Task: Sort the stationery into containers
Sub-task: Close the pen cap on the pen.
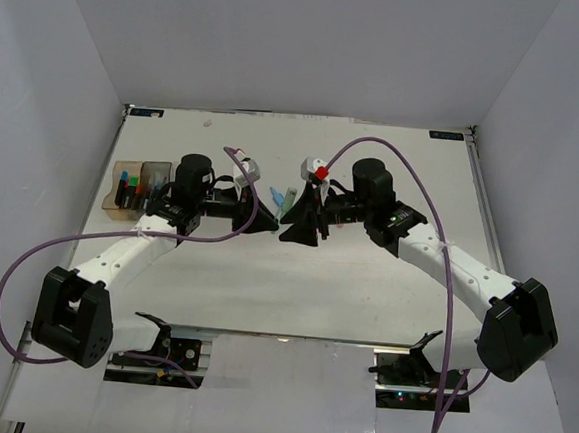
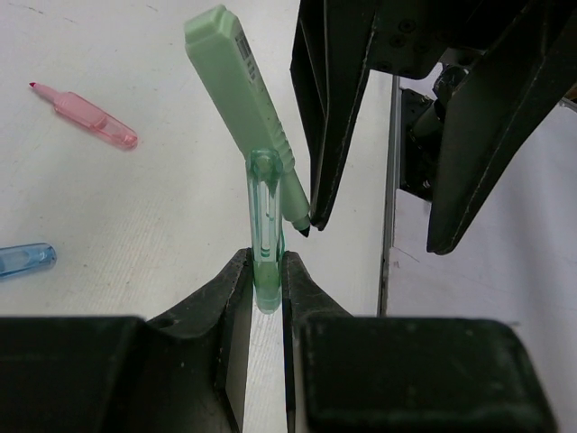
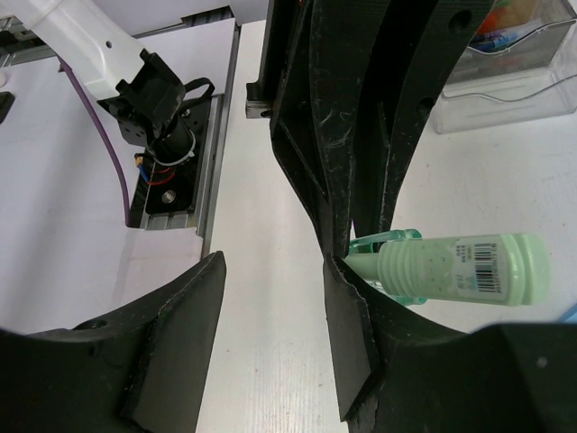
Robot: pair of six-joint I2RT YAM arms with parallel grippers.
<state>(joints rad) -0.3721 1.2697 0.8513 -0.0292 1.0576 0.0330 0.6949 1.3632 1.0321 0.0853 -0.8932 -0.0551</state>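
Note:
My left gripper point(image 2: 266, 263) is shut on a clear green cap point(image 2: 265, 212) that stands upright well above the table. A pale green highlighter point(image 2: 243, 86) leans against the top of that cap, tip down, touching the outside of one finger point(image 2: 329, 117) of my right gripper. In the right wrist view the same highlighter point(image 3: 460, 269) lies outside the jaws. My right gripper point(image 3: 270, 271) is open with nothing between its fingers. The two grippers meet nose to nose at mid-table point(image 1: 267, 223) point(image 1: 301, 227). The containers point(image 1: 123, 168) stand at the left and hold several items.
A pink piece point(image 2: 86, 113) and a clear blue cap point(image 2: 25, 260) lie on the table behind and to the right of my left gripper. Pastel pieces point(image 1: 283, 198) lie just behind the grippers. The table's near edge and rail point(image 3: 221, 108) show beyond the right gripper.

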